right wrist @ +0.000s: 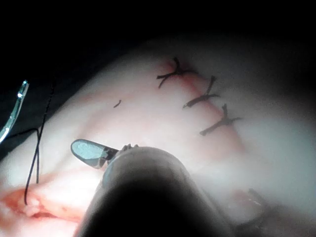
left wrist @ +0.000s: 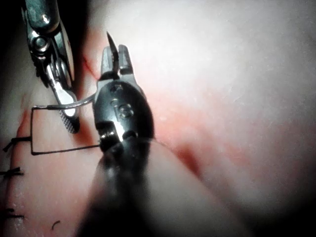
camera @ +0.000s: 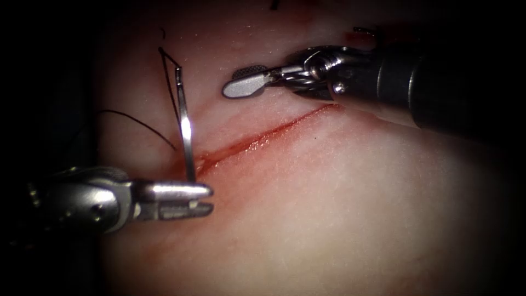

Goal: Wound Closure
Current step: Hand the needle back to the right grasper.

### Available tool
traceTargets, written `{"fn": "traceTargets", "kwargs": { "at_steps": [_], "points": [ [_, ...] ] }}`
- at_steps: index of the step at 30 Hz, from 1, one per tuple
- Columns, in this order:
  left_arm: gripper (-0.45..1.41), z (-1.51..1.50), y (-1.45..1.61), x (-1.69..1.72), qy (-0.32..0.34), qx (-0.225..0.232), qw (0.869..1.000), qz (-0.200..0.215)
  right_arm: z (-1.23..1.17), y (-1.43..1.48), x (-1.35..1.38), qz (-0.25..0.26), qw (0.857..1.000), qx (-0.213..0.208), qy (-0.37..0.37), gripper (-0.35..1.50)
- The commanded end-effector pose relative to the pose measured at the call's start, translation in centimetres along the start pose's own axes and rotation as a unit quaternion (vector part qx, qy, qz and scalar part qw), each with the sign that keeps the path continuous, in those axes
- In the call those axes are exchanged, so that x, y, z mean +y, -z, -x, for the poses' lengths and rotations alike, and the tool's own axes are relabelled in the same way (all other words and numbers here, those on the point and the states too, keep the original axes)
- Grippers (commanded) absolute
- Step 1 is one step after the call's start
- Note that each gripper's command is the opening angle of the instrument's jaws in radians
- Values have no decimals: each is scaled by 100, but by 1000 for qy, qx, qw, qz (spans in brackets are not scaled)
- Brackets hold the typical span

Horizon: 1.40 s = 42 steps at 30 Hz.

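Because the left gripper (camera: 204, 198) is clamped on the needle (camera: 185, 131) near its sharp end, the needle stands up just left of the cut (camera: 263, 138), out of the tissue (camera: 350, 219). The right gripper (camera: 244, 85) hangs above the cut, spread apart, holding nothing. The thread (camera: 137, 123) trails left of the cut.

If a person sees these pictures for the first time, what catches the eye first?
The bright curved needle, held by the left hand and standing up at the left end of the red cut. Then the right hand, holding nothing, above the cut. Finished stitches cross the tissue.
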Motion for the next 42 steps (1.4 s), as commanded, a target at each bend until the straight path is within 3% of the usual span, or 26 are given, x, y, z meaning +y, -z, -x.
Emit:
{"fn": "traceTargets", "kwargs": {
  "at_steps": [1, 9, 13, 14, 16, 24, 33, 42],
  "points": [
    [-35, 7, -9, 1, -8, -6, 1000, -7, -5, -9, -3, -10, 1000, 2, -22, 123],
    [-35, 30, -14, 7, -42, -20, 999, -17, 4, -1, -21, -76, 994, 22, -78, 130],
    [-35, 29, -14, 4, -41, -5, 999, -6, 8, 4, -31, -136, 986, 49, -78, 131],
    [-35, 28, -14, 4, -42, 16, 999, -14, 12, 4, -35, -160, 983, 55, -76, 133],
    [-35, 26, -13, 4, -42, 25, 999, -13, 19, 1, -38, -173, 982, 49, -65, 133],
    [-35, 18, -11, -4, -37, 74, 997, -7, 39, -18, -44, -195, 979, 51, 4, 138],
    [-35, 18, -10, 1, -41, 93, 995, 10, 43, -24, -47, -203, 978, 46, 12, 142],
    [-35, 17, -10, 3, -45, 101, 994, 16, 43, -37, -50, -220, 974, 29, 43, 121]
  ]
}}
